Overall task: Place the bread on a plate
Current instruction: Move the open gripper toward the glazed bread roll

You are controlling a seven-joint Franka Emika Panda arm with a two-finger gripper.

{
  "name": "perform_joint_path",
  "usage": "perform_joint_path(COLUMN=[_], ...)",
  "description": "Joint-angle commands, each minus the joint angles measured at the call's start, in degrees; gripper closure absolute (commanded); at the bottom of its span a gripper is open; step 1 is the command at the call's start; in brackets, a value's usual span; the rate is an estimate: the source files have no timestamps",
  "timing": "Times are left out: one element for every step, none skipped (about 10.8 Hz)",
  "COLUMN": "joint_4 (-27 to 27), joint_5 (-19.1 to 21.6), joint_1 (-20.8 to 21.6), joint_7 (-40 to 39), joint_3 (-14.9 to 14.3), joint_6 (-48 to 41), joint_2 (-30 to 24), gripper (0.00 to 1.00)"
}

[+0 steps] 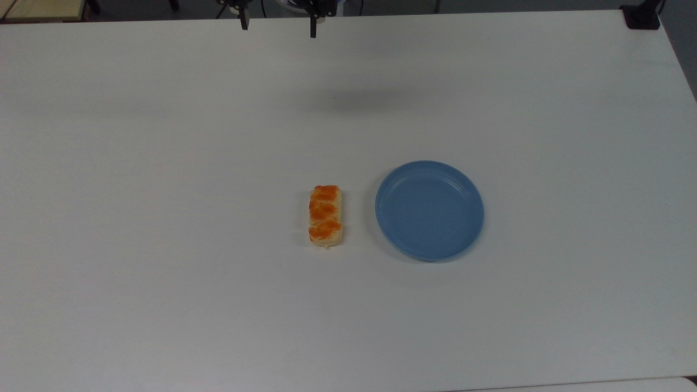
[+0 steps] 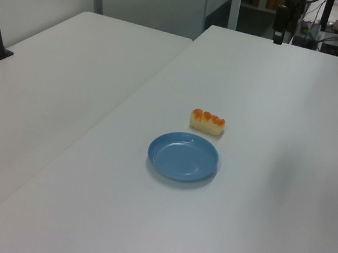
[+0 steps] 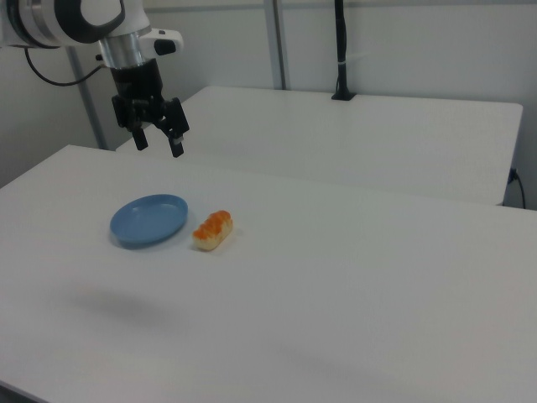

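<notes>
Your gripper [image 3: 157, 139] hangs high above the worktop [image 1: 163, 136], with its fingers [image 3: 177, 145] spread wide and nothing between them, so the step in hand is the approach to the bread [image 1: 325, 216]. The bread lies flat on the worktop just beside the plate [image 1: 429, 210], on the top view's left of it, not touching the rim; in the right view the order is the other way, the plate [image 3: 149, 221] on the right view's left and the bread [image 3: 212, 230] next to it. In the top view the fingertips show at the upper edge, well apart from the bread, so you have a long way to travel. I would bring the gripper over the middle lobe of the bread first and only then go down, not diagonally. The bread is oblong, so turn the wrist until the fingers close across the short width, not along the length. It looks soft, so I think a gentle closing is enough; a hard squeeze may crush it. Go low enough to hold the pale sides under the glossy top. Then lift clear of the raised rim before you move sideways to the plate.
</notes>
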Motion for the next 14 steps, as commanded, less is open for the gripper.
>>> perform_joint_path(joint_4=[-1.44,-1.44,-1.44,-1.44,-1.44,-1.44,-1.44,-1.44,-1.36,-1.27,-0.4,-0.04,0.05,0.31], joint_5=[1.03,1.03,1.03,1.12,1.12,1.03,1.12,1.2,1.21,1.21,1.21,1.29,1.29,1.38], joint_1=[0.38,0.3,0.29,0.38,0.38,0.38,0.38,0.38,0.3,0.21,0.12,0.03,0.03,0.12], joint_7=[0.71,0.71,0.71,0.71,0.71,0.71,0.71,0.71,0.71,0.63,0.45,0.45,0.45,0.45], joint_3=[-0.04,-0.04,-0.04,-0.04,-0.04,-0.04,-0.04,-0.04,-0.04,-0.04,-0.12,-0.04,-0.12,-0.12], joint_6=[0.39,0.39,0.39,0.48,0.48,0.57,0.48,0.48,0.57,1.18,1.62,3.63,5.65,7.58], joint_2=[-0.82,-0.82,-0.64,-0.64,-0.64,-0.55,-0.55,-0.55,-0.29,0.41,2.15,3.3,4.71,6.81], gripper=[0.0,0.0,0.0,0.0,0.0,0.0,0.0,0.0,0.0,0.0,0.0,0.0,0.0,0.0])
